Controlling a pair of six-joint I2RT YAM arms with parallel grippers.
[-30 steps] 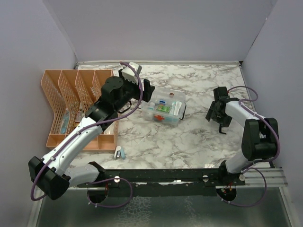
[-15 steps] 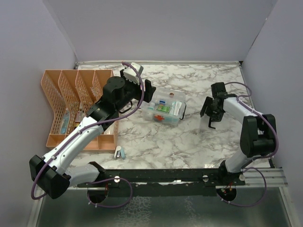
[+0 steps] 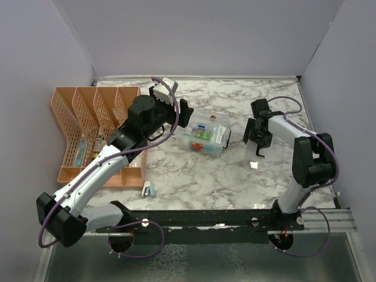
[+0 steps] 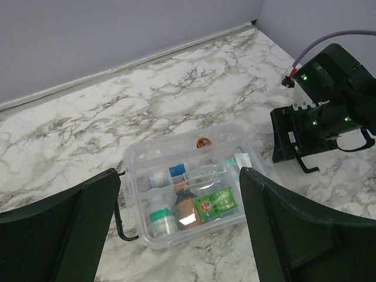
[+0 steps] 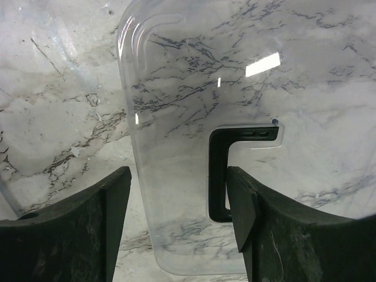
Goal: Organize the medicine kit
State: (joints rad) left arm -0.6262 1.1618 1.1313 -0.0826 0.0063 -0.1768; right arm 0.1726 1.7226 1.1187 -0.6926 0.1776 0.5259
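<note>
I have the medicine kit (image 3: 205, 137) sitting open just right of the middle of the top view, on the marble table (image 3: 194, 176). Its lid is off, and small bottles (image 4: 160, 218) and a green packet (image 4: 216, 204) are packed side by side inside.

My left gripper (image 3: 184, 114) hovers at the kit's upper left, fingers wide apart and holding nothing. Its wrist camera shows the whole box between them, so I judge it well placed to watch and to steady the box.

My right gripper (image 3: 257, 140) is just right of the kit, pointing down at the clear lid (image 5: 176, 117). In the right wrist view the lid's black handle (image 5: 218, 176) shows between my fingers, which stand apart and, as far as I can see, are not clamped on it. Whether the lid lies flat or leans I cannot tell.

I judge closing is what remains: the lid needs taking by an edge and setting squarely over the box. Being thin and clear, it could slip.

The orange organizer (image 3: 88, 129) at the left edge is well apart from the kit, and a small white and blue item (image 3: 148, 189) lies just in front of it
</note>
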